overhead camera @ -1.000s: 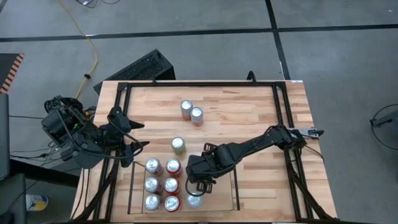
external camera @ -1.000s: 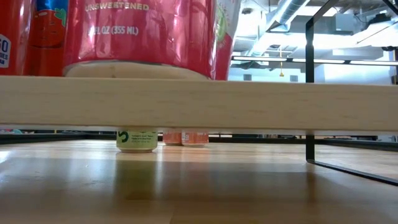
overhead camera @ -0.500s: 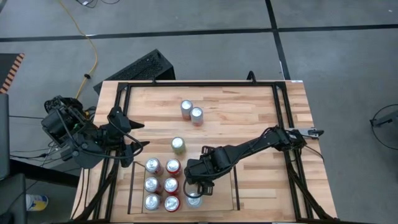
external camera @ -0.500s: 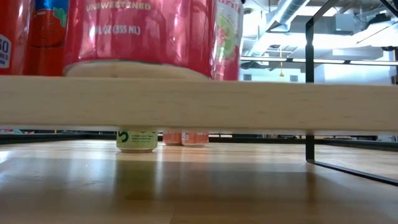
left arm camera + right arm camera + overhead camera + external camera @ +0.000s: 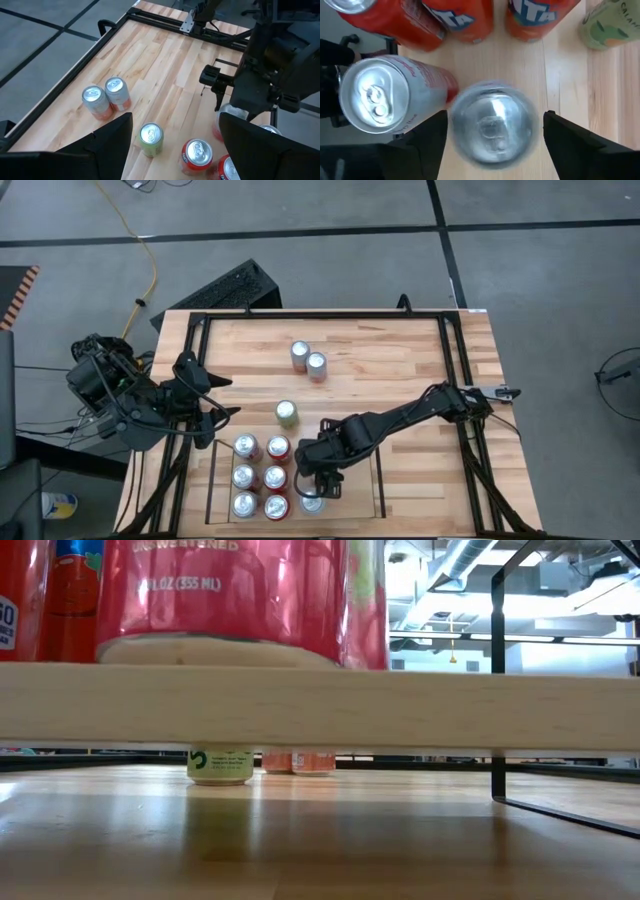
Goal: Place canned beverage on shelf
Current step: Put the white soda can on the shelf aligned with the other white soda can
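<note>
The right gripper (image 5: pixel 312 488) hangs over the shelf (image 5: pixel 378 480) at the table's near edge, its fingers spread either side of a silver-topped can (image 5: pixel 491 125) without touching it. That can stands upright on the shelf's wood floor, just beside six other cans (image 5: pixel 262 476) in two rows. The left gripper (image 5: pixel 205 412) waits by the table's left edge, fingers spread and holding nothing. A green can (image 5: pixel 287 413) and two more cans (image 5: pixel 308 360) stand farther out on the table (image 5: pixel 400 370).

The right arm stretches from the tabletop's right edge toward its near edge, wrist bent down, right hand (image 5: pixel 315 485) with fingers spread apart. The left arm waits folded at the left edge, left hand (image 5: pixel 222 427) open.
</note>
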Robot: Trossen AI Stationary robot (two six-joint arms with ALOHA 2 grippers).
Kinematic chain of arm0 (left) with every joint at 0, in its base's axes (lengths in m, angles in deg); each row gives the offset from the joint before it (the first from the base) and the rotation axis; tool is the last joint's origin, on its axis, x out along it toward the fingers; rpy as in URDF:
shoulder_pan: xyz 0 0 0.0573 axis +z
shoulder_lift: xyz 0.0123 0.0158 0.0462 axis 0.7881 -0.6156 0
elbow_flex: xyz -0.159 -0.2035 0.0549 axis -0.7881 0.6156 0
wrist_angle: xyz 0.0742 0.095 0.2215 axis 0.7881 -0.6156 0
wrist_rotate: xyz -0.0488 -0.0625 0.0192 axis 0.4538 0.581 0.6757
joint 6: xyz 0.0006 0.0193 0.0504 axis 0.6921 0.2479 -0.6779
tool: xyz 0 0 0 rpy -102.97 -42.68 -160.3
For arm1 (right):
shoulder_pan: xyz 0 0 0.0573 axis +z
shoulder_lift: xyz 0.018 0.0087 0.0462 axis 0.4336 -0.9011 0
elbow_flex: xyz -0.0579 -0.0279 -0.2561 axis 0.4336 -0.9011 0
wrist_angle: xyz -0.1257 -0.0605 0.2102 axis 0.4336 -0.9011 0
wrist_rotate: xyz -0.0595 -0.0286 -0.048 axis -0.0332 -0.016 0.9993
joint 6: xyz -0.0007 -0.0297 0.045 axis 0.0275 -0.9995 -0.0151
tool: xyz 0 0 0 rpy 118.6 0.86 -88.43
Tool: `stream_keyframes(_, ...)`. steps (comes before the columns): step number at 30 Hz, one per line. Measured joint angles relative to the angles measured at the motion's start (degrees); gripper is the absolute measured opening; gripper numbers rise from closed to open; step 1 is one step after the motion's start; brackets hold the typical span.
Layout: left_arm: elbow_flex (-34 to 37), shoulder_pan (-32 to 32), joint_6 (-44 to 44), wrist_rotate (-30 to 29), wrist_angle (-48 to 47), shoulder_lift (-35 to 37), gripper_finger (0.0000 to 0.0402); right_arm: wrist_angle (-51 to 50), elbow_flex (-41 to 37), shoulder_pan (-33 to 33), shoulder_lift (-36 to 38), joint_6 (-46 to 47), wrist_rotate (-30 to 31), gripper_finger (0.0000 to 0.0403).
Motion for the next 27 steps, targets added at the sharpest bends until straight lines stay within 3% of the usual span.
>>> stream_keyframes(11, 0.0, 0.0, 0.1, 0.0, 0.0, 0.0, 0.0281, 0.8, 0.5, 0.0, 0.0, -0.9, 1.4, 0.0307)
stream_keyframes(16, 0.0, 0.0, 0.1, 0.0, 0.0, 0.0, 0.0281, 1.0, 0.7, 0.2, 3.4, -0.7, 1.7, 0.0306)
stream_keyframes(19, 0.0, 0.0, 0.1, 0.0, 0.0, 0.0, 0.0281, -0.6, 0.6, 1.8, 5.0, 3.2, 6.2, 0.0303)
stream_keyframes(23, 0.0, 0.0, 0.0, 0.0, 0.0, 0.0, 0.0281, -9.6, 0.5, 5.4, 6.4, 9.5, 16.4, 0.0271)
stream_keyframes(27, 0.0, 0.0, 0.0, 0.0, 0.0, 0.0, 0.0281, -16.0, -0.4, 7.7, 6.0, 15.4, 17.7, 0.0202)
